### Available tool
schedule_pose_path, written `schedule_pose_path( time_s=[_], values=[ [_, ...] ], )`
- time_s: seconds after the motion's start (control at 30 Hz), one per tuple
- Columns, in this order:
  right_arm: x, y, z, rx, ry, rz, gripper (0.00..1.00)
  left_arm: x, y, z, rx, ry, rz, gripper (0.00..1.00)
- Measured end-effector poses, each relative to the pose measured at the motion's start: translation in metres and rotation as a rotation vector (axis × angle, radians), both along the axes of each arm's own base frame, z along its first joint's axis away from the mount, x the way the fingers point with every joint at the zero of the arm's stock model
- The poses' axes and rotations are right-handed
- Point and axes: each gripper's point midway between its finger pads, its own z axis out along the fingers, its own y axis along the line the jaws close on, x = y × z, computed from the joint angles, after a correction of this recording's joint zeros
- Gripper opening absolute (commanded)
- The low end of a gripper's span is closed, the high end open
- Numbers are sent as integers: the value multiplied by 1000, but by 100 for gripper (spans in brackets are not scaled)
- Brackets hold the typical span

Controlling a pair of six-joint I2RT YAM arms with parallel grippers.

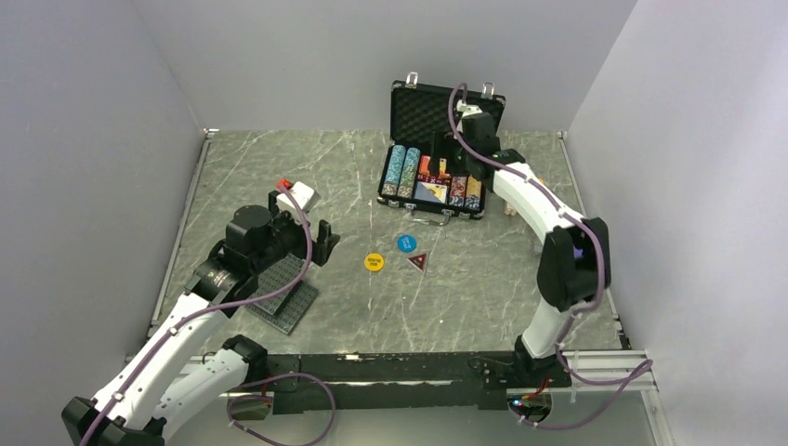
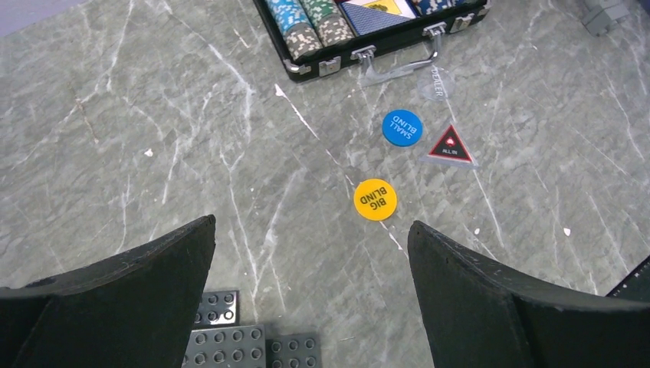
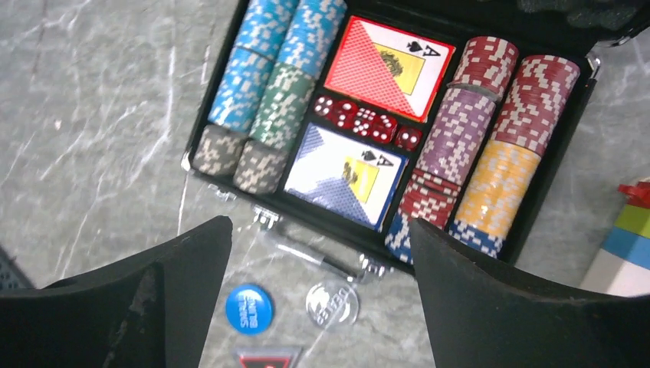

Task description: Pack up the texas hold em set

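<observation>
A grey-green marbled table [image 1: 483,297] fills the middle of the top view. Plain pale walls [image 1: 279,56] close it in at the back and on both sides, and a dark mounting rail [image 1: 400,372] runs along the bottom of the frame.

The black briefcase [image 1: 432,210] lies open at the upper centre-right of the top view. Its egg-crate foam lid [image 1: 423,107] stands up towards the back wall. Inside, chip rows [image 3: 264,100] flank a red card deck [image 3: 387,67] and a blue card deck [image 3: 345,172], with a line of red dice [image 3: 364,121] between the decks. On the bare table just below the case lie the blue button [image 1: 406,243], the yellow button [image 1: 374,262] and the red-triangle button [image 1: 417,262], none touching another. A clear disc [image 3: 331,303] lies near the case handle and is hard to make out in the top view.

The right gripper [image 3: 320,226] hangs over the case, its fingers spread wide with nothing between them. In the top view its arm covers part of the case's right half. The left gripper [image 2: 310,230], at lower left, also gapes empty, with dark grey studded plates [image 1: 283,293] just below it in the frame. The white-and-red piece [image 1: 295,195] just above it is part of the gripper itself. Coloured blocks [image 3: 628,238] are cut off at the right edge of the right wrist view.
</observation>
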Motion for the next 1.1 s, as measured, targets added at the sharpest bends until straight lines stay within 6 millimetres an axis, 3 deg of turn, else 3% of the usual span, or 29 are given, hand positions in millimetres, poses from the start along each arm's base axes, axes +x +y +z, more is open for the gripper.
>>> schedule_pose_path(
  time_s=[0.1, 0.2, 0.47, 0.93, 1.1],
  values=[
    [-23, 4, 21, -20, -43, 46, 91, 4, 6, 0, -1, 1, 24, 99],
    [-45, 9, 17, -58, -28, 71, 91, 6, 11, 0, 0, 1, 44, 100],
    [-109, 10, -66, -207, 199, 62, 86, 7, 16, -4, 15, 11, 70, 99],
    [-118, 11, -132, -235, 370, 10, 80, 8, 15, -9, 20, 32, 72, 99],
    [-120, 11, -142, -244, 395, 12, 77, 8, 15, -9, 20, 32, 72, 100]
  ],
)
